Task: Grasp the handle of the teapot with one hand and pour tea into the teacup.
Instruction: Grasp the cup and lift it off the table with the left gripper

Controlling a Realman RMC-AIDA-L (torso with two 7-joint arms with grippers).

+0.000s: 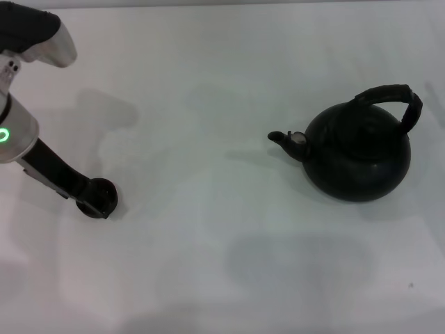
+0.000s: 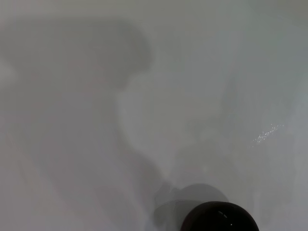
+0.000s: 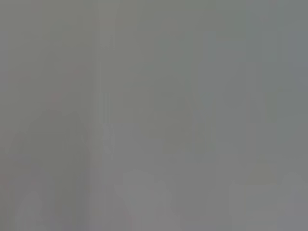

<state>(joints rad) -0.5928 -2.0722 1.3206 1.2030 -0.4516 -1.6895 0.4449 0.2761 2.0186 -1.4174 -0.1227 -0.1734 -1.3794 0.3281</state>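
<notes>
The large round matte-black teapot [image 1: 358, 156] stands upright on the white worktop [image 1: 222, 229], its short silvery-tipped spout [image 1: 286, 139] pointing toward the teacup. Its thick black ribbed bail handle [image 1: 396, 99] arches over the top. The small round dark teacup [image 1: 99, 197] sits well apart from the teapot, off its spout side.

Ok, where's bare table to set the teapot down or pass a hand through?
The widest bare stretch lies between the teacup at the left gripper and the teapot; its spout points into it. The near table is bare too. It is crowded only around the cup.
</notes>
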